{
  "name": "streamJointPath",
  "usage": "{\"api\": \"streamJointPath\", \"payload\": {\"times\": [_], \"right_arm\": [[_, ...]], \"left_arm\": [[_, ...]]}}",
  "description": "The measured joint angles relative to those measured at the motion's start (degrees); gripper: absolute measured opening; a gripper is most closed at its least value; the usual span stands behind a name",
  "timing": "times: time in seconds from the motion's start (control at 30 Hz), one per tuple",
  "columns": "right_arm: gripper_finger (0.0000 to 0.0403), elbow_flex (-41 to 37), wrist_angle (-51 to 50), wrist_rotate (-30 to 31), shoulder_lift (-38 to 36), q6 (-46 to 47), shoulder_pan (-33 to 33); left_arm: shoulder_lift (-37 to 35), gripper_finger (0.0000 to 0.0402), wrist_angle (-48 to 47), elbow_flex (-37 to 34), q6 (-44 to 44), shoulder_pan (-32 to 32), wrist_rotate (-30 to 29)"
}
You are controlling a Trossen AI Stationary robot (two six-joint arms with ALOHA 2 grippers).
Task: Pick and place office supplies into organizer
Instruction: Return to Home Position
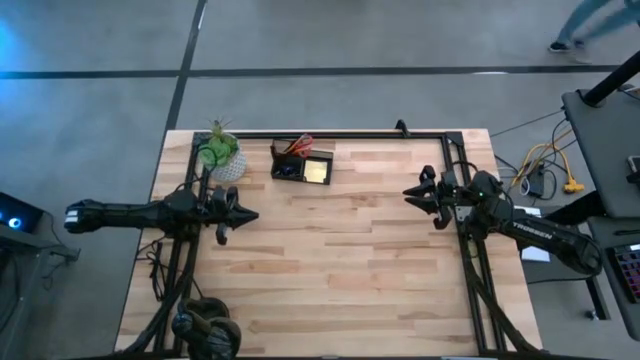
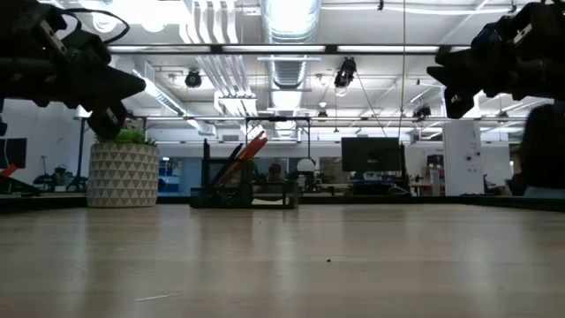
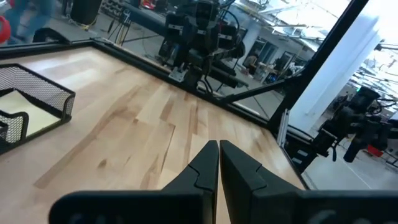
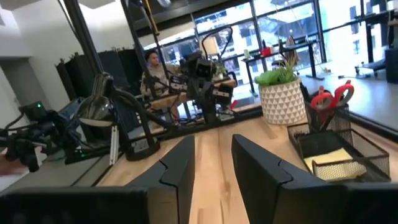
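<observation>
— While both dark arms hang over the light wooden bench [image 1: 330, 270], where does the small black mesh desk organizer [image 1: 302, 165] stand?

— At the far edge of the bench, a little left of the middle, just beside the white patterned pot with a green plant [image 1: 226, 160]. Neither arm touches it.

— What does it hold?

— A pair of red-handled scissors [image 1: 300, 146] stands tilted in its rear part, handles up, with some dark items beside it that I cannot make out. A yellow square sticky-note pad [image 1: 318, 171] lies flat in the tray on its right side.

— And the left hand [image 1: 238, 213]?

— It hovers above the left side of the bench, on the near side of the pot, pointing toward the middle. Its wrist view shows the two fingers [image 3: 202, 171] pressed together with nothing between them.

— The right hand [image 1: 418, 193]?

— It hovers above the right side, well apart from the organizer, facing the left hand. Its fingers [image 4: 180, 168] stand apart with a clear gap and hold nothing.

— How high are they?

— The low view shows both raised well clear of the bench top.
</observation>
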Motion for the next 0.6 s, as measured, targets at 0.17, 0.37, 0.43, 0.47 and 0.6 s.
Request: {"api": "streamJointPath", "payload": {"times": [0.17,0.37,0.43,0.47,0.6], "right_arm": [[0.0093,0.0,-0.1,0.0,1.0,0.0,0.0],[0.0086,0.1,-0.3,2.8,0.3,0.2,7.5],[0.0085,0.0,-1.7,3.0,0.2,0.3,9.3],[0.0084,0.0,-1.6,3.0,-0.3,0.4,10.2],[0.0085,0.0,-1.2,3.0,-0.7,0.4,11.5]], "left_arm": [[0.0,0.0,-0.1,0.0,0.0,0.0,0.0],[0.2,0.0,-0.2,0.0,0.0,0.0,0.0],[0.0,0.0,-0.3,0.0,0.0,0.0,0.0],[0.2,0.0,-0.3,0.0,0.0,0.0,0.0],[0.5,0.0,-0.3,0.0,0.0,0.0,0.0]]}}
